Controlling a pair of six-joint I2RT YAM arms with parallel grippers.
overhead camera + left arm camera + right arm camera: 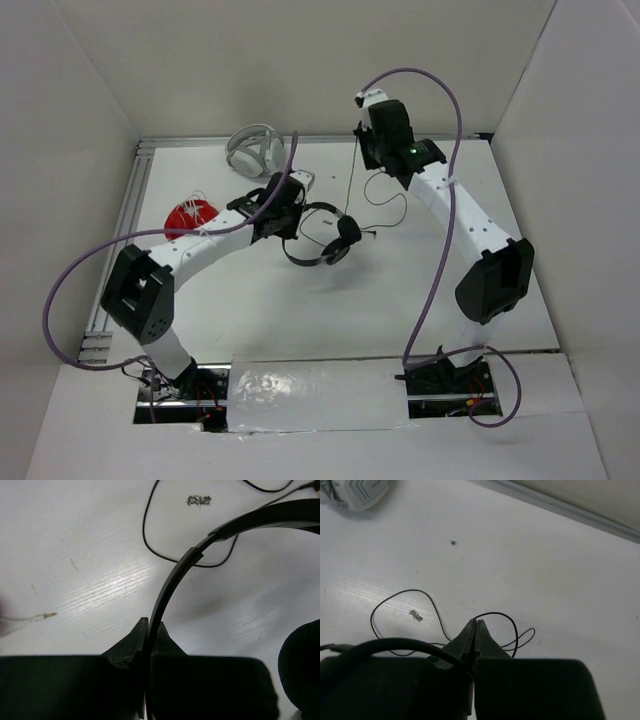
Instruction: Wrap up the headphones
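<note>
Table (pixel 250 310) centre: headphones (pixel 343 238) raised, long axis 10-to-4, earcups (pixel 300 670) toward 4. Left gripper (pixel 150 625) clamped on headband (pixel 170 580) at the 10 end. Right gripper (pixel 476 622), at 1 o'clock, pinches cord (pixel 352 170), which hangs taut toward 6.

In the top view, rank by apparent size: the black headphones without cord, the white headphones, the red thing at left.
1. Black headphones, slightly the widest; the left gripper holds them, maybe nearer the camera, so this lead is unsure.
2. White headphones.
3. Red thing, clearly smallest.
</note>
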